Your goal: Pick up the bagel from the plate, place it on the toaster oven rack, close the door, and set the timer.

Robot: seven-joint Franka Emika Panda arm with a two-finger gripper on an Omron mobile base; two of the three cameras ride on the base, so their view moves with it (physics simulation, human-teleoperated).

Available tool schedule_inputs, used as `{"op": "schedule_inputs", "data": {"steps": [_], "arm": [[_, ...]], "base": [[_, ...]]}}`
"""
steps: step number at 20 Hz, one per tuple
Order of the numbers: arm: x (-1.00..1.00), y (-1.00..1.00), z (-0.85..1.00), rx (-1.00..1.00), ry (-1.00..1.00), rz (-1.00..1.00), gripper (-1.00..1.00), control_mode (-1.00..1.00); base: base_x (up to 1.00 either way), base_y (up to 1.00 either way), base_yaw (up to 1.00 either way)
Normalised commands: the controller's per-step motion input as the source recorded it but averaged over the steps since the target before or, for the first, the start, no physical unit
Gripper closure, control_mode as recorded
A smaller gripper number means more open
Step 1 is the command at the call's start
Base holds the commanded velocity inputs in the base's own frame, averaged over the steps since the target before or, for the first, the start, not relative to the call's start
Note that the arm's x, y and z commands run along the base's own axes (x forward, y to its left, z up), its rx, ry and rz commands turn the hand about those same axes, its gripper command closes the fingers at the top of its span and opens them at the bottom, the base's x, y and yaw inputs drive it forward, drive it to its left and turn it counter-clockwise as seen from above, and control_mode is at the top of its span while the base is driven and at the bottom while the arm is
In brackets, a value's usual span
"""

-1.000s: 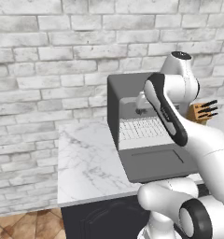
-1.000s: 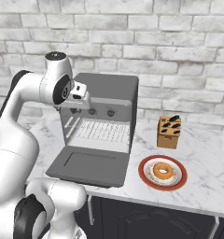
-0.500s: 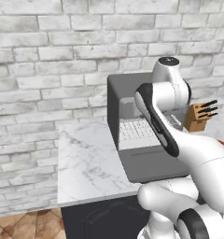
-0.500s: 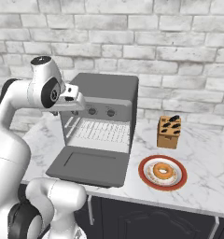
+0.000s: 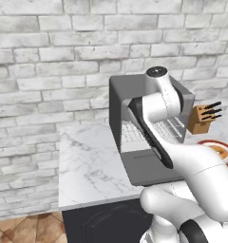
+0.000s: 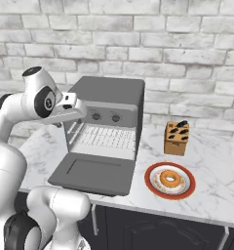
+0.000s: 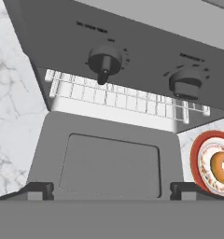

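Well right of the wide-open, empty pincer [image 7: 112, 190], bagel [image 7: 222, 167] sits on plate [image 7: 196, 156]; centre over the ring before descending

Left base view: taken from behind-left, looking forward and down; oven [image 5: 149, 133] seen at mid-range past the arm. Right base view: from behind-right, same oven [image 6: 104, 132], door [image 6: 92, 173] and plate [image 6: 169, 181] shared. Hand view: held close above the door [image 7: 109, 163], facing the knobs [image 7: 104, 60].
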Motion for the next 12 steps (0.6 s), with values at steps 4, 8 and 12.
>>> {"op": "schedule_inputs", "data": {"steps": [4, 8, 12], "arm": [[0.0, 0.01, -0.29, -0.18, 0.0, 0.0, -1.0, -1.0], [0.0, 0.01, -0.27, -0.19, 0.0, 0.0, -1.0, -1.0], [0.0, 0.0, -0.24, -0.18, 0.0, 0.0, -1.0, -1.0]], "base": [[0.0, 0.0, 0.0], [0.0, 0.0, 0.0], [0.0, 0.0, 0.0]]}}
